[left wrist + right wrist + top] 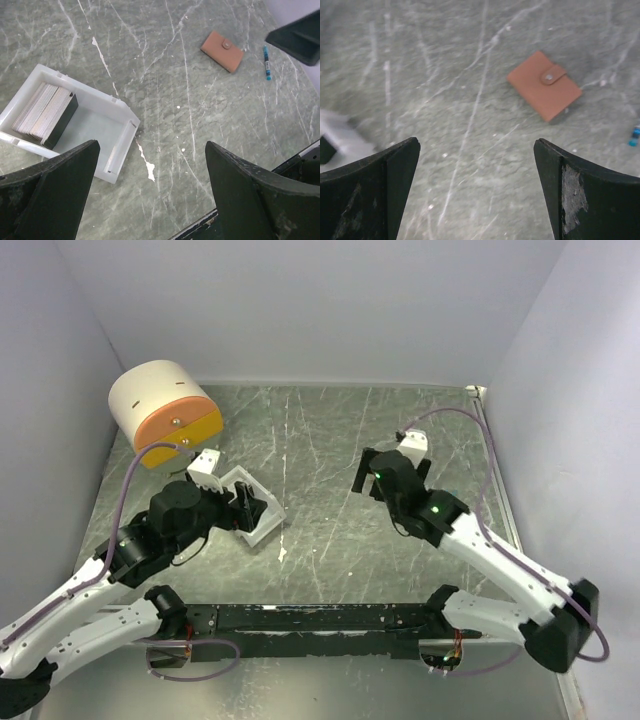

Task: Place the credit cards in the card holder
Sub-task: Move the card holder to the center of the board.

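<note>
Credit cards are pictured stacked on edge in a small white open box on the left of the green marbled table, with a dark slab at one end of the stack. No print on them can be read. The left gripper is held above the box, its jaws spread wide and holding nothing. To the right, the right gripper is likewise spread wide and empty above the card holder. The holder lies shut on the table with its snap tab fastened, well apart from the box. A small blue stick is shown near the holder, its markings too small to be read. Holder and stick are caught only by the wrist cameras; from overhead they are hidden beneath the right arm. At the far left, a round cream-and-orange drawer unit is seen against the wall, from overhead alone.
</note>
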{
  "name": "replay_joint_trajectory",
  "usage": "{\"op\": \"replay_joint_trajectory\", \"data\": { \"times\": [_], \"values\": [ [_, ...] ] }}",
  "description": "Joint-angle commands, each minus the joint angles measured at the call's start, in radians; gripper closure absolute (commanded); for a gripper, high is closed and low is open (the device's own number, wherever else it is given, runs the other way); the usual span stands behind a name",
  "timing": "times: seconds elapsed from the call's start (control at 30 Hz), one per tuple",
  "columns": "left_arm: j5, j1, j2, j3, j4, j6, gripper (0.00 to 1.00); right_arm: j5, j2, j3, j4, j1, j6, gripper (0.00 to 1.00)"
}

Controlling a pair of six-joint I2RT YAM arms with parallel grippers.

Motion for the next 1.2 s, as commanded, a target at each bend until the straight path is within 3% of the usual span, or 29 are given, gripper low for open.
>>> {"op": "replay_joint_trajectory", "data": {
  "times": [0.0,0.17,0.33,0.43,0.8,1.17],
  "values": [
    [-0.002,0.006,-0.022,-0.007,-0.01,0.045,0.01,0.183,0.166,0.078,-0.044,-0.019,-0.032,0.0],
    [0.01,0.006,-0.037,-0.018,-0.009,0.062,0.01,0.181,0.344,0.135,-0.018,-0.082,-0.127,0.08],
    [0.014,0.006,-0.035,-0.014,-0.011,0.072,0.01,0.019,0.435,0.124,0.067,-0.232,-0.189,0.26],
    [0.02,0.006,-0.033,-0.014,-0.011,0.074,0.01,-0.085,0.461,0.097,0.123,-0.332,-0.204,0.32],
    [0.032,0.006,-0.021,-0.013,-0.008,0.083,0.01,-0.365,0.648,0.102,0.28,-0.54,-0.266,0.3],
    [0.041,0.006,-0.025,-0.016,-0.002,0.088,0.01,-0.51,0.759,0.134,0.338,-0.603,-0.342,0.3]
  ]
}}
